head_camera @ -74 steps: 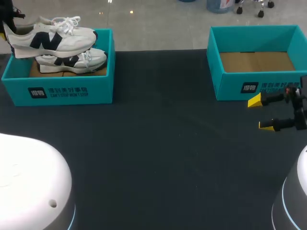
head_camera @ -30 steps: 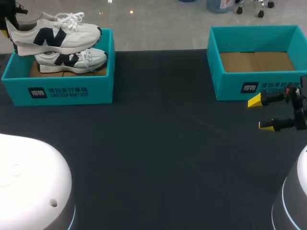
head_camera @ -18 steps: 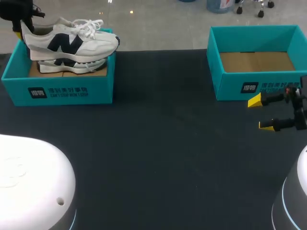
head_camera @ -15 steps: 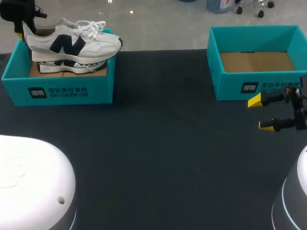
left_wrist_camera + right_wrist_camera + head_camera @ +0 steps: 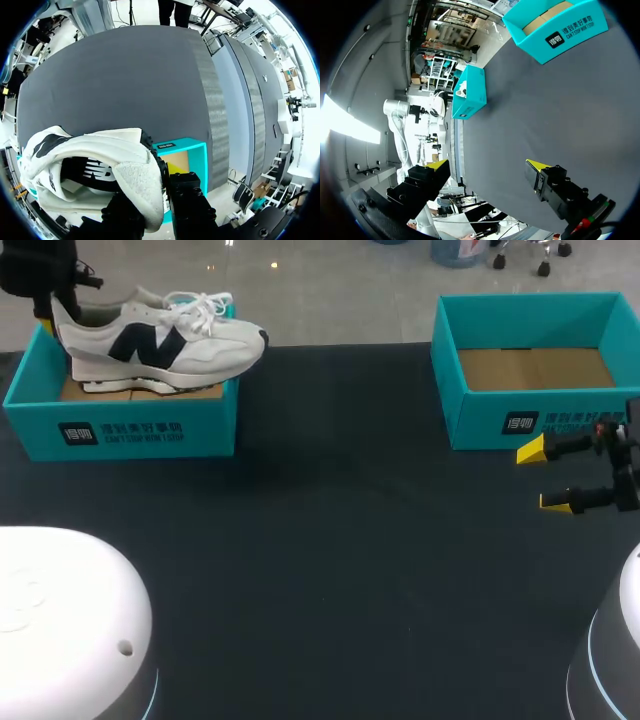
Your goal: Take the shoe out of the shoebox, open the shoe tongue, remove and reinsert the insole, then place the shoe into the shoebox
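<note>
The left arm's fingers [image 5: 186, 197] are clamped from both sides on the padded heel collar of a white lace-up sneaker with a dark navy side mark [image 5: 160, 340]. Only one of their yellow tips is hidden behind the lining in the left wrist view. The sneaker hangs roughly level in the air. Its heel is above the left end of the teal cardboard shoebox on the left [image 5: 120, 425], and its toe pokes out past that box's right wall, over the dark worktop [image 5: 340, 560]. Under it, inside the box, only a strip of a second white shoe [image 5: 105, 386] shows. Over on the right, the right arm's fingers [image 5: 532, 451] stand wide apart with nothing between them, near the front wall of the second teal shoebox [image 5: 520, 410], whose brown cardboard floor is in plain sight. The two boxes sit well apart along the far edge of the worktop.
</note>
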`<state>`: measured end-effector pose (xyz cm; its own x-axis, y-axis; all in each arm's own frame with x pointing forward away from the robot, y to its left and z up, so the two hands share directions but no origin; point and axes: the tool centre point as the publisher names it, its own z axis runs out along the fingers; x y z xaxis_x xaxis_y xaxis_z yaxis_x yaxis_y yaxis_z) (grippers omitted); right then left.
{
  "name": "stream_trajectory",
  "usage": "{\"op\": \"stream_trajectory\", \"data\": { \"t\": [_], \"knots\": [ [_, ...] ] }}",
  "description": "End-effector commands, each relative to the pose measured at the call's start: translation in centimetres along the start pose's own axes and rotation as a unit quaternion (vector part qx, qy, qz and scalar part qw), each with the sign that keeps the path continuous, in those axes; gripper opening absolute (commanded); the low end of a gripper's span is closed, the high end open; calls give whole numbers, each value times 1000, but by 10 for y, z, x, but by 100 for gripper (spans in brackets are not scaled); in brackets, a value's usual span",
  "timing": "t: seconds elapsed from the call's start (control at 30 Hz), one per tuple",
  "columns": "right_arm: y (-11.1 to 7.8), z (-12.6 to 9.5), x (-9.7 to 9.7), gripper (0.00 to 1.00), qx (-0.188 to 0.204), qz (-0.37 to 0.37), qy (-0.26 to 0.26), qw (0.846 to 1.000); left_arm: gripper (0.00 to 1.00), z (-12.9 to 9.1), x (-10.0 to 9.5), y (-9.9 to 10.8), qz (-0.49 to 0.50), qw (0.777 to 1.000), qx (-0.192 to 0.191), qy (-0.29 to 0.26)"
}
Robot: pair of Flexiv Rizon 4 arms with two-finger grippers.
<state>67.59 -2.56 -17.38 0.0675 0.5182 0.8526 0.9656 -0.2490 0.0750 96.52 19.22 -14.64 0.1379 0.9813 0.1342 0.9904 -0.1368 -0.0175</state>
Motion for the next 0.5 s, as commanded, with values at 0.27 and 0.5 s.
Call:
{"op": "stream_trajectory", "data": {
  "t": [0.27,0.5],
  "knots": [
    [-1,0,0,100,-1,1,-2,1000,0,-1,1,-4,0,1000,-8,0],
    [-1,0,0,100,-1,1,-2,1000,0,-3,-7,-10,-9,1000,3,-1]
  ]
}}
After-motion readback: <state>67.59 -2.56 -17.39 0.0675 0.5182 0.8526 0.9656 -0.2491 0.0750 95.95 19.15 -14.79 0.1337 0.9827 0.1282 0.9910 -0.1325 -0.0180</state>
